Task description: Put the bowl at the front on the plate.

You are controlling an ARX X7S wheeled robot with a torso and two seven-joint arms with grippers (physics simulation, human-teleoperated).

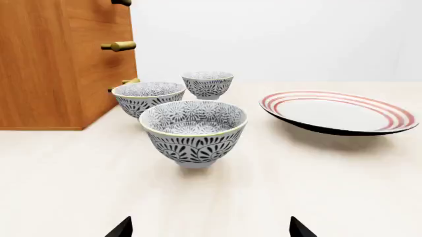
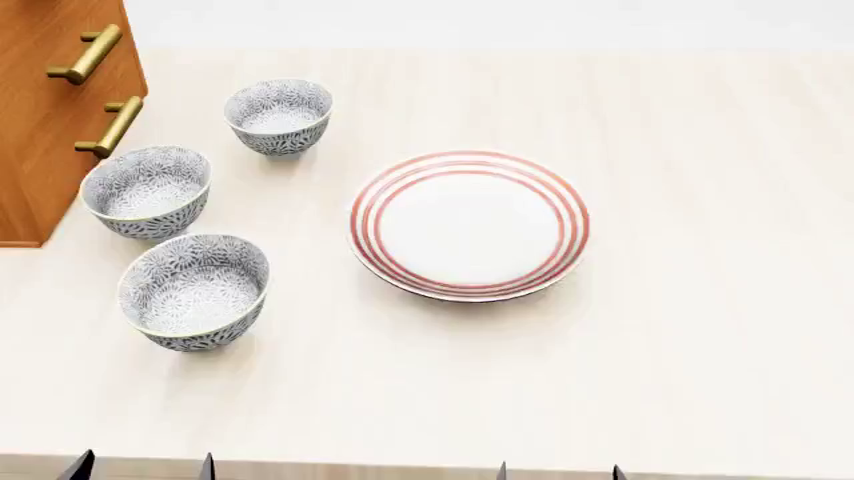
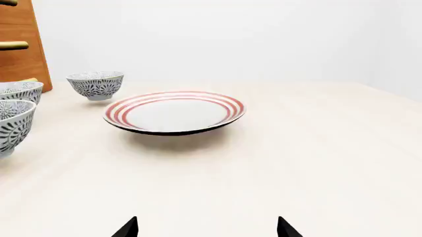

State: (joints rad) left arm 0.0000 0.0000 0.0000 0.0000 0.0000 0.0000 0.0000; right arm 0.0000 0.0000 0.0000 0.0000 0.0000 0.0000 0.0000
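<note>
The bowl at the front (image 2: 195, 290) (image 1: 193, 129) (image 3: 13, 126) stands upright on the pale table, white with a dense grey-blue floral pattern, nearest of three look-alikes. The plate (image 2: 469, 224) (image 1: 339, 111) (image 3: 175, 111), white with red-pink rings, lies flat to its right, apart from it. My left gripper (image 1: 209, 231) (image 2: 142, 467) is open at the table's near edge, straight in front of the bowl and well short of it. My right gripper (image 3: 206, 229) (image 2: 558, 471) is open too, near the front edge, facing the plate. Both hold nothing.
Two more patterned bowls (image 2: 147, 190) (image 2: 279, 116) stand in a row behind the front one. A wooden drawer cabinet (image 2: 54, 110) (image 1: 63, 64) with brass handles rises at the far left, close to the middle bowl. The table (image 2: 694, 330) stretches wide to the right.
</note>
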